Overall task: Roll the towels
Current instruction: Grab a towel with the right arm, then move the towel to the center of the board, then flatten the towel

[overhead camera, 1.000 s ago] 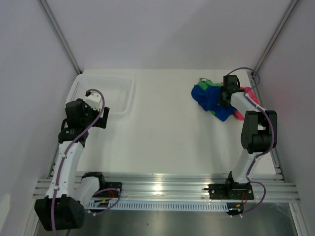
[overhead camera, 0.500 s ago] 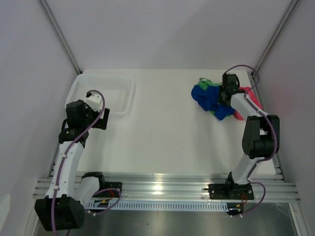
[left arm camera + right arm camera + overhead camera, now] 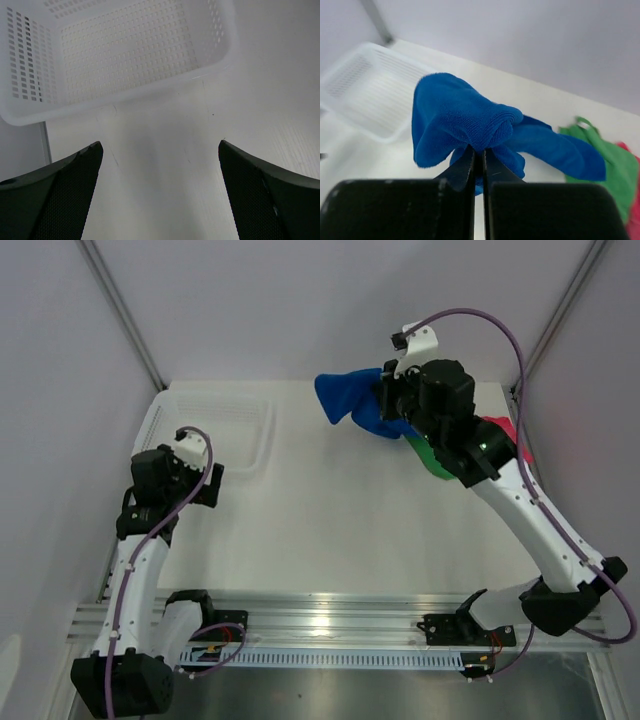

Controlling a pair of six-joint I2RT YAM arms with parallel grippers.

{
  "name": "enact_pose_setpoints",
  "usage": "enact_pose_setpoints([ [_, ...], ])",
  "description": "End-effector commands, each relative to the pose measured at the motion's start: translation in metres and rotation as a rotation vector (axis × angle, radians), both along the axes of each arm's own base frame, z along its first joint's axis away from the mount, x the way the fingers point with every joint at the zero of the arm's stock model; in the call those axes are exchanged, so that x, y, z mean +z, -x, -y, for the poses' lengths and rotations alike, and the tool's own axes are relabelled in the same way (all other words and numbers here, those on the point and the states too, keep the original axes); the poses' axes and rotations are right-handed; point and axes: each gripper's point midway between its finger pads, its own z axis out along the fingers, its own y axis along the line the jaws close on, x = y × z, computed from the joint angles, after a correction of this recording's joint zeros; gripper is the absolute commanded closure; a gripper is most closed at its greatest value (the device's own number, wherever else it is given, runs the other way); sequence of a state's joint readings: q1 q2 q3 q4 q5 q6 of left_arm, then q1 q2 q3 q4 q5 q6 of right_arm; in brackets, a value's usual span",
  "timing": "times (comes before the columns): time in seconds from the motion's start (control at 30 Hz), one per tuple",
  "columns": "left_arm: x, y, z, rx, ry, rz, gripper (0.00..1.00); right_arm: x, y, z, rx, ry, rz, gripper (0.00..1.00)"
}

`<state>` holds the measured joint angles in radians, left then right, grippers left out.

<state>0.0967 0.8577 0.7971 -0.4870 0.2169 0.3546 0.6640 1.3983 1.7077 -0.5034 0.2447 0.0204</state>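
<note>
The right gripper (image 3: pixel 479 152), which has just pinched the blue towel (image 3: pixel 462 117), is lifting it away from the green towel (image 3: pixel 600 155), probably for rolling. The left gripper (image 3: pixel 159 145) is waiting with its jaws spread.

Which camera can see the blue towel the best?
The right wrist view: the blue towel fills the middle, bunched and pinched in the shut right gripper. The top view shows it smaller, hanging from that gripper. The left wrist view shows none of it, only the white basket.
</note>
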Motion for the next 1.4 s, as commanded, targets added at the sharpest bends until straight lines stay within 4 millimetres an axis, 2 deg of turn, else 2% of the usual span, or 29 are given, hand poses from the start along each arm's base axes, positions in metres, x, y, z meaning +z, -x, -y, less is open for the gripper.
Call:
enact_pose_setpoints([
  [0.0,0.029,0.000,0.005,-0.047,-0.016,0.069,0.01,0.039,0.035,-0.029,0.157,-0.197,0.004,1.00],
  [0.1,0.036,0.000,0.008,-0.064,-0.017,0.083,0.01,0.038,0.044,-0.049,0.213,-0.368,-0.065,1.00],
  [0.17,0.045,-0.002,0.009,-0.072,-0.015,0.101,0.01,0.025,0.041,-0.057,0.215,-0.421,-0.110,1.00],
  [0.2,0.048,-0.003,0.010,-0.076,-0.014,0.107,0.00,-0.003,0.036,-0.062,0.188,-0.442,-0.189,1.00],
  [0.27,0.047,-0.006,0.011,-0.080,-0.006,0.096,0.00,-0.030,0.028,-0.067,0.179,-0.488,-0.263,1.00],
  [0.3,0.054,-0.008,0.013,-0.095,0.000,0.106,0.00,-0.071,0.028,-0.072,0.194,-0.485,-0.371,1.00],
  [0.37,0.050,-0.009,0.019,-0.124,0.017,0.070,0.01,-0.109,0.005,-0.050,0.096,-0.606,-0.483,1.00],
  [0.4,0.058,-0.010,0.024,-0.145,0.021,0.077,0.02,-0.173,0.005,-0.037,0.026,-0.605,-0.609,1.00],
  [0.43,0.056,-0.009,0.030,-0.179,0.029,0.052,0.03,-0.194,-0.010,-0.015,-0.016,-0.665,-0.637,1.00],
  [0.47,0.056,-0.012,0.039,-0.214,0.028,0.032,0.03,-0.225,-0.013,-0.001,-0.084,-0.697,-0.712,0.85],
  [0.5,0.054,-0.013,0.043,-0.231,0.018,0.015,0.04,-0.256,-0.016,0.017,-0.152,-0.693,-0.772,0.76],
  [0.53,0.062,-0.017,0.046,-0.245,-0.008,0.023,0.05,-0.307,-0.014,0.039,-0.262,-0.646,-0.885,0.68],
  [0.57,0.049,-0.018,0.059,-0.277,-0.047,-0.032,0.05,-0.325,-0.022,0.070,-0.336,-0.604,-0.889,0.61],
  [0.6,0.047,-0.019,0.064,-0.289,-0.070,-0.046,0.05,-0.334,-0.024,0.085,-0.382,-0.570,-0.892,0.57],
  [0.63,0.050,-0.020,0.069,-0.310,-0.092,-0.046,0.05,-0.330,-0.024,0.098,-0.419,-0.537,-0.869,0.53],
  [0.67,0.040,-0.017,0.082,-0.350,-0.107,-0.087,0.05,-0.323,-0.029,0.116,-0.478,-0.455,-0.785,0.46],
  [0.7,0.037,-0.016,0.088,-0.369,-0.108,-0.103,0.05,-0.312,-0.030,0.122,-0.490,-0.419,-0.738,0.43],
  [0.73,0.032,-0.012,0.098,-0.409,-0.115,-0.119,0.05,-0.285,-0.030,0.125,-0.479,-0.402,-0.659,0.38],
  [0.77,0.027,-0.009,0.101,-0.421,-0.130,-0.138,0.05,-0.273,-0.030,0.125,-0.485,-0.354,-0.599,0.36],
  [0.83,0.006,-0.003,0.110,-0.466,-0.172,-0.183,0.05,-0.253,-0.028,0.123,-0.447,-0.251,-0.530,0.35],
  [0.9,-0.015,-0.005,0.111,-0.470,-0.245,-0.219,0.05,-0.249,-0.026,0.112,-0.374,-0.126,-0.484,0.36],
  [1.03,-0.054,0.002,0.144,-0.622,-0.444,-0.256,0.06,-0.269,-0.038,0.077,-0.193,-0.041,-0.541,0.39],
  [1.07,-0.065,0.003,0.149,-0.652,-0.489,-0.259,0.05,-0.278,-0.048,0.065,-0.152,-0.023,-0.569,0.39],
  [1.13,-0.077,-0.008,0.166,-0.729,-0.594,-0.209,0.05,-0.292,-0.053,0.050,-0.101,0.048,-0.593,0.38],
  [1.17,-0.092,-0.009,0.166,-0.750,-0.635,-0.217,0.04,-0.299,-0.067,0.041,-0.087,0.070,-0.610,0.37],
  [1.2,-0.094,-0.021,0.164,-0.742,-0.696,-0.198,0.04,-0.309,-0.066,0.035,-0.073,0.102,-0.645,0.37],
  [1.23,-0.110,-0.031,0.167,-0.738,-0.730,-0.216,0.04,-0.315,-0.070,0.031,-0.060,0.124,-0.657,0.36],
  [1.3,-0.117,-0.045,0.164,-0.710,-0.796,-0.230,0.05,-0.334,-0.079,0.026,-0.055,0.154,-0.699,0.35],
  [1.37,-0.134,-0.053,0.168,-0.722,-0.824,-0.257,0.06,-0.347,-0.081,0.027,-0.067,0.178,-0.723,0.35],
])
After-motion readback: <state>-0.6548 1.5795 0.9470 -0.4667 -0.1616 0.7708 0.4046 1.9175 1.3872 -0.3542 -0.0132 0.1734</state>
